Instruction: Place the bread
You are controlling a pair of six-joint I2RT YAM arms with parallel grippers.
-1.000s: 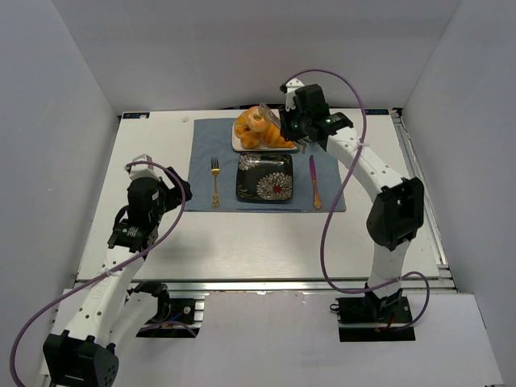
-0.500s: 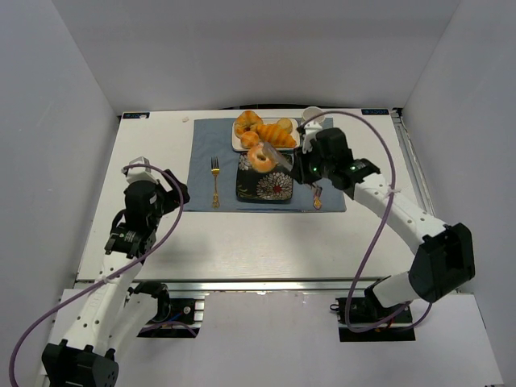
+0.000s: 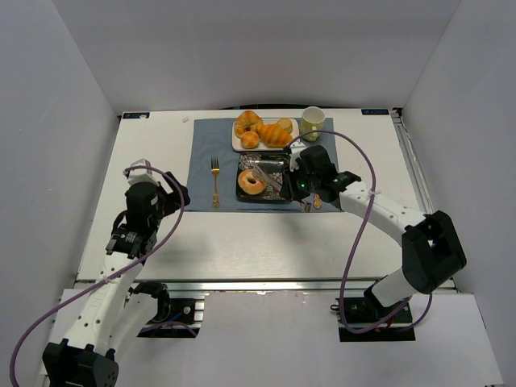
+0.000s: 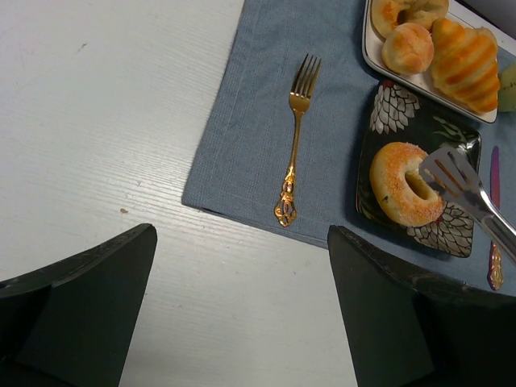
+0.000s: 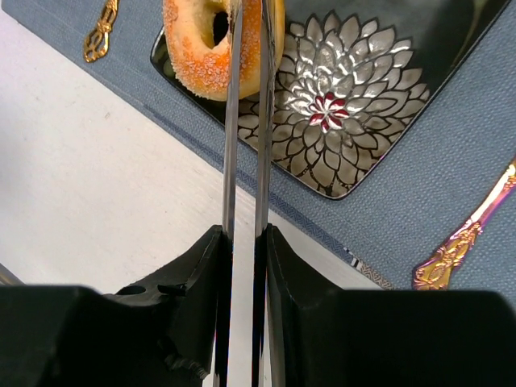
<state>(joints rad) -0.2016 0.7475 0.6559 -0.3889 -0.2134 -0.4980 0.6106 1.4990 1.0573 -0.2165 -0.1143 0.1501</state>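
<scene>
Sugar-coated, ring-shaped orange doughnut (image 3: 251, 183) is now over the left part of the black square plate with the silver flower pattern (image 3: 278, 192), close to the rim on that side. It seems to rest on the plate, but I cannot be sure that all its weight is already down. The right gripper (image 3: 298, 181) has its jaws pressed narrow around the handles of the metal tongs (image 5: 244, 137). The two thin blades stand nearly together and pinch one side of the ring. The left gripper (image 4: 240, 234) hangs apart above the bare white surface (image 3: 242, 242), near the gold fork (image 4: 293, 137), and its jaws are wide and hold nothing.

In my judgement the placing is almost done and only the release is left. The danger is in that release. If the sugar crust sticks to a blade, the tongs may drag the doughnut when they draw back, and it could roll over the near rim onto the blue cloth mat (image 3: 205, 153). A sideways pull could also push the plate against the pink and gold knife (image 3: 314, 184) just beside it.
</scene>
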